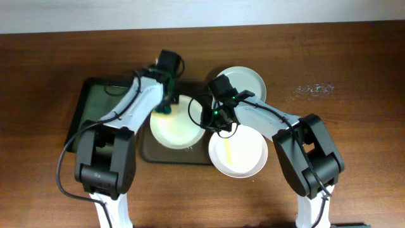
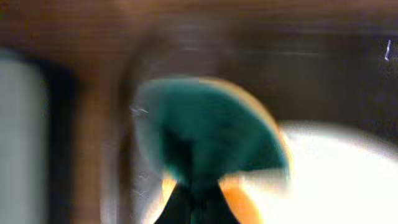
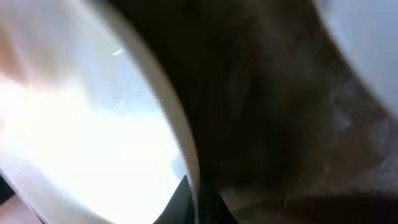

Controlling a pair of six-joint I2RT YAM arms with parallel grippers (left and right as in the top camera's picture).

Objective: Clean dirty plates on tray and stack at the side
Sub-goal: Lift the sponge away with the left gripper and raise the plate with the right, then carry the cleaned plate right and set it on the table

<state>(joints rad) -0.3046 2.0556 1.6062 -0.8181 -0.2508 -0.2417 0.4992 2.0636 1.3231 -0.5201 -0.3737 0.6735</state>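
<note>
Looking from overhead, the left end effector (image 1: 166, 105) gripped a green, yellow-backed sponge (image 1: 165, 109) at the round white plate (image 1: 179, 123) on the dark brown rectangular tray (image 1: 154, 156). The right end effector (image 1: 212, 118) met that plate's rim. The left wrist view, blurred, showed the sponge clamped. The right wrist view showed the rim pinched.

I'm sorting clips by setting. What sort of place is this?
Probably a lab test bench, not a kitchen: two robot arms at a wooden table, with plates and a tray.
</note>
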